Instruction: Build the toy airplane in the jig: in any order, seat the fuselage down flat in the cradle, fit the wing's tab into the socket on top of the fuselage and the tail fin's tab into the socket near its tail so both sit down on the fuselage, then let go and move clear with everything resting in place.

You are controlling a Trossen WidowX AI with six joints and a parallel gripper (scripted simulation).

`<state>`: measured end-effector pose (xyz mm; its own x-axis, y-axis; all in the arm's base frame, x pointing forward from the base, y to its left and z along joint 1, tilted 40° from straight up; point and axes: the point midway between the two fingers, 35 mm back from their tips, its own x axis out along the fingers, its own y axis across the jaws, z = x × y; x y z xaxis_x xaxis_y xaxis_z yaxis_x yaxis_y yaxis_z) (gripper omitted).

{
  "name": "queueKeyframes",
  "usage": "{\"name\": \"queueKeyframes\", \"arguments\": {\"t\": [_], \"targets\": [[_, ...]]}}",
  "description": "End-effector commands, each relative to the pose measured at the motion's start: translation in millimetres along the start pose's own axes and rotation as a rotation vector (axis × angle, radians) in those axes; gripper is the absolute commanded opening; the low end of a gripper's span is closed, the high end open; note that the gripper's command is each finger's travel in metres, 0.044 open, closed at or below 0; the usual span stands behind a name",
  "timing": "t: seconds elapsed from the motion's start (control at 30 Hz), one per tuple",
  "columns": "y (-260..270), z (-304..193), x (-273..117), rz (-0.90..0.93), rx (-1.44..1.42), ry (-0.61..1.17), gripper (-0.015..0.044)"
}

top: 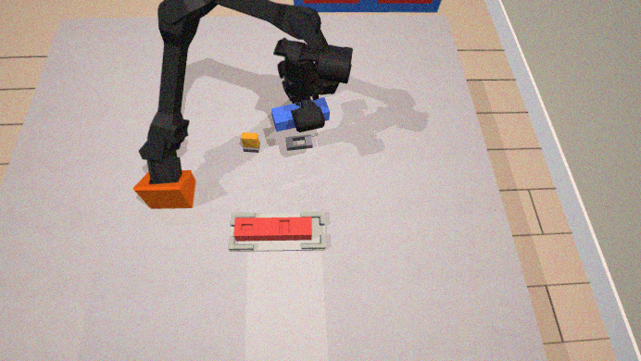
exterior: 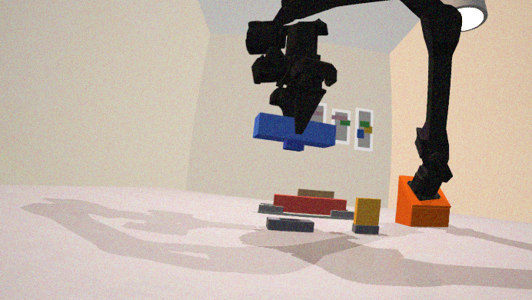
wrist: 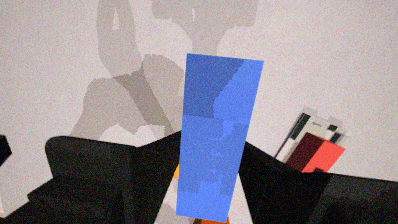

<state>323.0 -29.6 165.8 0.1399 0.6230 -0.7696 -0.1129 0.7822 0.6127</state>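
Note:
My gripper (top: 307,116) (exterior: 301,125) (wrist: 209,138) is shut on the blue wing (top: 283,118) (exterior: 269,127) (wrist: 220,90) near its middle. The wing hangs well above the table, tab down and slightly tilted in the exterior view. The red fuselage (top: 265,232) (exterior: 307,205) (wrist: 327,156) lies inside the pale grey jig (top: 242,247) (exterior: 270,208); both its top sockets are empty. It looks flat. The yellow tail fin (top: 250,139) (exterior: 367,211) stands upright in a small dark holder (top: 251,150) (exterior: 365,229). The fin is mostly hidden in the wrist view.
The wing's empty grey holder (top: 291,144) (exterior: 290,225) sits below the wing, beside the tail fin's holder. The orange arm base (top: 167,198) (exterior: 430,216) stands to the left in the top view. A brown block (exterior: 316,193) shows behind the fuselage in the exterior view.

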Motion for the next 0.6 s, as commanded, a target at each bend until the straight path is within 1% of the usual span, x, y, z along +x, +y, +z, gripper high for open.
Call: {"name": "queueKeyframes", "arguments": {"t": [0.0,0.57], "targets": [[-16.8,-1.8,4.4,-0.002,-0.053,0.011,0.0000],[-71.1,-11.3,11.6,-0.013,-0.340,0.016,0.0000]]}}
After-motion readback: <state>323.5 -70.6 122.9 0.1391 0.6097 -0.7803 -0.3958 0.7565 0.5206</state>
